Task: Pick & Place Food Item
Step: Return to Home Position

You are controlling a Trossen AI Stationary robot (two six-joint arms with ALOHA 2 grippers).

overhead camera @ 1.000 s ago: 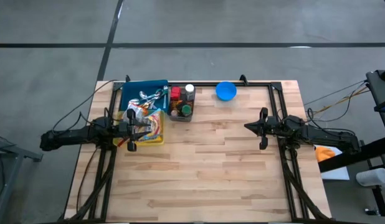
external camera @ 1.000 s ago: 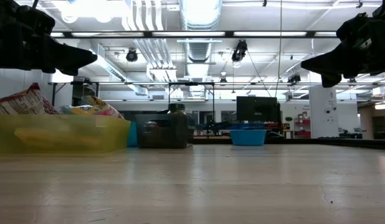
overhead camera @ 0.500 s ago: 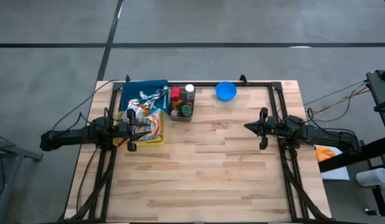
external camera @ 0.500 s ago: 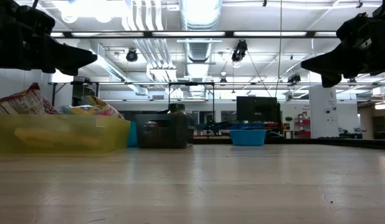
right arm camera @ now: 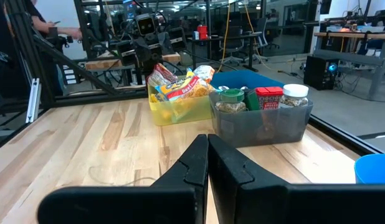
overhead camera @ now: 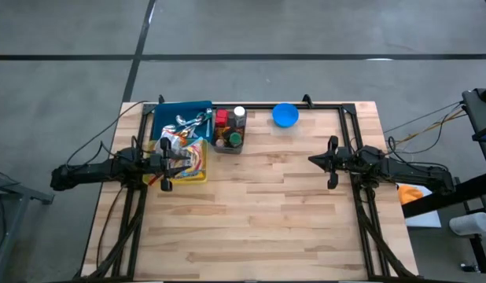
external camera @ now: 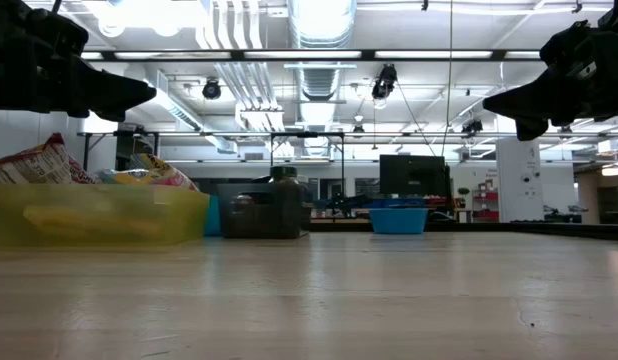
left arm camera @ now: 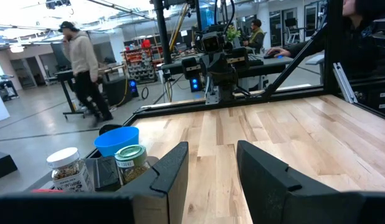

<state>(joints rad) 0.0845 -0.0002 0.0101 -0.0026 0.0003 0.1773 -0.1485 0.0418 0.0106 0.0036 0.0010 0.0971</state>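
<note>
Left gripper (left arm camera: 211,155) hung above the yellow bin (overhead camera: 197,180), fingers parted, holding nothing. Right gripper (right arm camera: 208,142) hovered over the bench (overhead camera: 266,212), fingers pressed together.

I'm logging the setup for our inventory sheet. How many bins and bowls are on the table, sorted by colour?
Blue: 2, the blue bin and the blue bowl
Yellow: 1, the yellow bin
Grey: 1, the grey bin
Total: 4
</note>
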